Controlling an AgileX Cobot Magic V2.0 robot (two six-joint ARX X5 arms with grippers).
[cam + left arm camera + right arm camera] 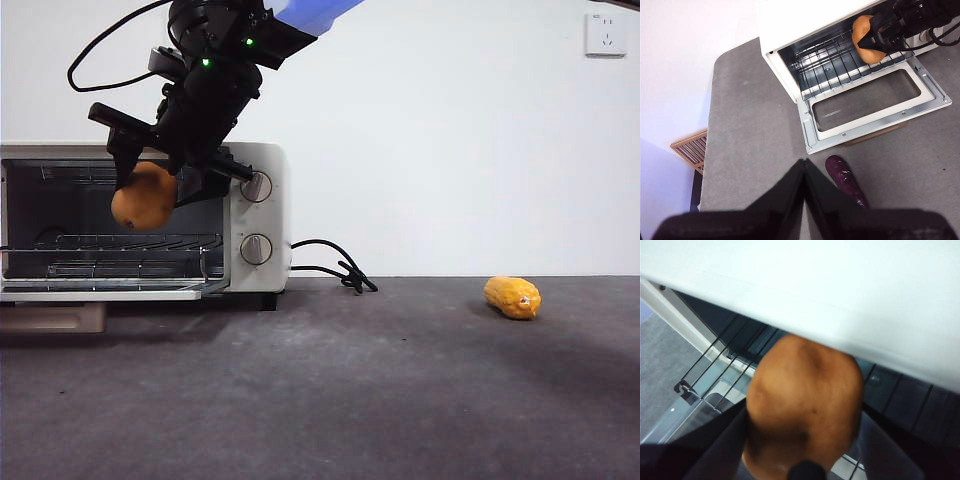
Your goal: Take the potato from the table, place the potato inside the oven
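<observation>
The orange-brown potato point(143, 198) hangs in front of the open mouth of the cream-white oven point(264, 160), above its wire rack. My right gripper point(160, 183) is shut on the potato, reaching down from above. The right wrist view shows the potato point(805, 405) large between the dark jaws of my right gripper point(805, 445), just under the oven's top edge. In the left wrist view the potato point(867, 32) sits at the oven point(805, 15) opening, over the lowered glass door point(875, 117). My left gripper point(804, 167) waits shut, apart from the oven.
A yellow corn piece point(512, 297) lies on the dark grey table point(350, 390) at the right. The oven's black cord point(335, 265) trails beside it. A purple vegetable point(845, 180) lies near the lowered door. The oven's handle hangs under the door.
</observation>
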